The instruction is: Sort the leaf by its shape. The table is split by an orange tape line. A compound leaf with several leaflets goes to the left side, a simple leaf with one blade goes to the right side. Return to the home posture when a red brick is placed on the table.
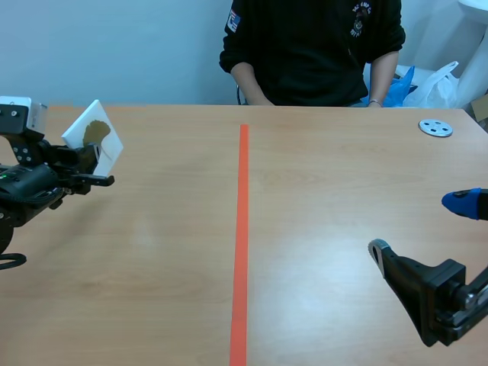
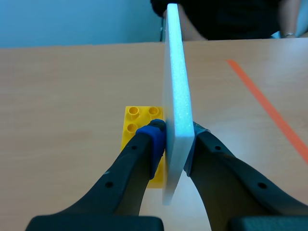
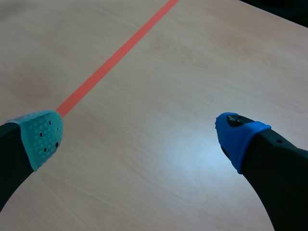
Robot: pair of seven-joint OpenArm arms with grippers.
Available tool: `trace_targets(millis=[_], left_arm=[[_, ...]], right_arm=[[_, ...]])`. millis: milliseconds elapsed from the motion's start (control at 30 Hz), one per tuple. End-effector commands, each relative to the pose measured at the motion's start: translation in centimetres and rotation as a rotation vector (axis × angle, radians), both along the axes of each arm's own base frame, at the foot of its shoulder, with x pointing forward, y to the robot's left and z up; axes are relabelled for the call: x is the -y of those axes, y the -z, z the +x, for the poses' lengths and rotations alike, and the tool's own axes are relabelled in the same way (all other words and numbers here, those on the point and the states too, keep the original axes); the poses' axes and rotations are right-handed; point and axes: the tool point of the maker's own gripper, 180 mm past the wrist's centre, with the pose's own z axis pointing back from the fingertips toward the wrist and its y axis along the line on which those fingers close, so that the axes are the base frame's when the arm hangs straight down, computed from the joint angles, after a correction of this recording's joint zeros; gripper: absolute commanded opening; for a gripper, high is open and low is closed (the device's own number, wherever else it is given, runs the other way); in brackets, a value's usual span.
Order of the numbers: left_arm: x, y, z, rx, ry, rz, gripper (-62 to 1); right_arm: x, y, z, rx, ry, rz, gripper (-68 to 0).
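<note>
A white foam card [image 1: 97, 139] with a dull yellow-brown leaf [image 1: 95, 133] on its face hangs tilted above the table's far left side. My left gripper [image 1: 93, 162] is shut on the card's lower edge. In the left wrist view the card [image 2: 176, 91] stands edge-on between the fingers of that gripper [image 2: 175, 138], and the leaf's outline cannot be made out. A yellow brick [image 2: 136, 126] lies on the table under it. My right gripper [image 1: 422, 226] hovers open and holding nothing low at the right, well right of the orange tape line [image 1: 242, 229]. From the right wrist camera its gripper [image 3: 139, 137] has only bare table between the pads.
A person in a dark top sits across the table [image 1: 320, 46], forearms at its far edge. A small metal disc [image 1: 435, 127] lies at the far right. Plastic bags [image 1: 438, 80] sit beyond that corner. The tape line [image 3: 115, 57] runs ahead of the right gripper.
</note>
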Motion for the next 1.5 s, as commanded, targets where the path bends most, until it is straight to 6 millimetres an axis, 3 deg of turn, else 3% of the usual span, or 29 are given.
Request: trace_targets(millis=[0, 367, 1100, 1333, 1467], left_arm=[[-1.3, -0.1, 0.2, 0.008, -0.038, -0.004, -55.4], [-5.8, 3.0, -1.2, -0.041, -0.195, -0.038, -55.4], [-7.9, 4.3, -1.8, -0.037, -0.258, -0.028, -55.1], [-7.9, 4.5, -1.9, -0.045, -0.257, -0.028, -52.9], [-7.9, 4.5, -1.9, -0.045, -0.258, -0.028, -45.6]], right_arm=[[0.1, -1.0, 0.6, 0.039, 0.004, 0.006, 0.4], [0.1, -1.0, 0.6, 0.039, 0.004, 0.006, 0.4], [0.1, -1.0, 0.6, 0.039, 0.004, 0.007, 0.4], [0.1, -1.0, 0.6, 0.039, 0.004, 0.007, 0.4], [0.1, -1.0, 0.6, 0.038, 0.004, 0.007, 0.4]])
